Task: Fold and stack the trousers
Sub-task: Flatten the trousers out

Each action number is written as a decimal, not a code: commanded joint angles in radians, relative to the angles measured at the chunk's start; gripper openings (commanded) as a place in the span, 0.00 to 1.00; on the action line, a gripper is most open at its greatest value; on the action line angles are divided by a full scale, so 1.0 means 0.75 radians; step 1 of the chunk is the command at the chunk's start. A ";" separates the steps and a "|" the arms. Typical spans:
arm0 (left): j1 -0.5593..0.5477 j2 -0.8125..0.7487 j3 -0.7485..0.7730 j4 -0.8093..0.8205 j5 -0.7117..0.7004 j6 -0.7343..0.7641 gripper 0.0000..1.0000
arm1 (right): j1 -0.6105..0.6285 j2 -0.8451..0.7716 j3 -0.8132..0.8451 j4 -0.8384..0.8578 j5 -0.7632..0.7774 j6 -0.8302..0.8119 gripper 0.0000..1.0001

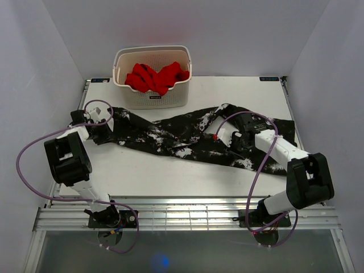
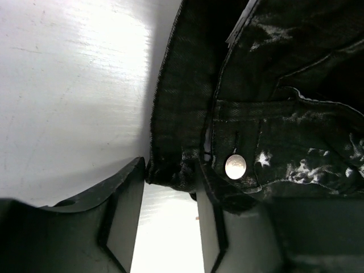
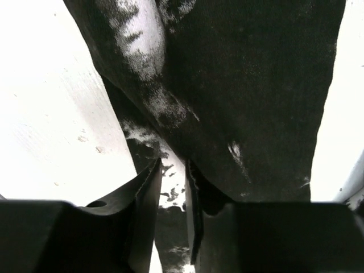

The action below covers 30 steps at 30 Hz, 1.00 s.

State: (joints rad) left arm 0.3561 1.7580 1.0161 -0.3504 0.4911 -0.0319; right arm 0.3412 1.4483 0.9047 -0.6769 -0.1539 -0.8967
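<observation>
Trousers (image 1: 170,133) spread lengthwise across the white table (image 1: 159,176), waist end at the left, legs at the right. Cloth is rumpled and twisted through the middle, and no fold has been made yet. Waistband (image 2: 176,114) is seen close in the left wrist view, its corner with the metal button (image 2: 235,166) lying right at the fingertips.

Left gripper (image 2: 170,168): jaws about half apart, bare table visible between the fingers lower down. The waistband edge is at the mouth but not clamped.

Right gripper (image 3: 172,165): low over the leg section, jaws narrow, nearly together. A ridge of speckled cloth runs to the fingertips. Whether it is actually nipped cannot be told, the view being dark and crowded there.

Step in hand is judged to be the taking of both ends ahead of the first fold. The left jaws should be pushed further over the waistband so that both layers are caught, not the button flap alone. On the right, both legs should be gathered in one hold. The twist in the middle should be drawn out by a light stretch between the two holds before anything is brought over, or creases will be folded in.

Beyond the trousers, at the far edge, a perforated cream laundry basket (image 1: 152,96) is standing, with a red garment (image 1: 156,77) heaped in it.
</observation>
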 commanded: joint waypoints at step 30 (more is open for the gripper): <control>-0.041 -0.457 0.472 -0.441 -0.090 -0.123 0.00 | 0.087 -0.117 0.174 -0.175 -0.324 0.017 0.70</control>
State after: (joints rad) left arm 0.3740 1.3514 1.3460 -0.6807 0.4358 -0.0513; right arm 0.3656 1.3064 0.9714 -0.8467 -0.3214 -0.9077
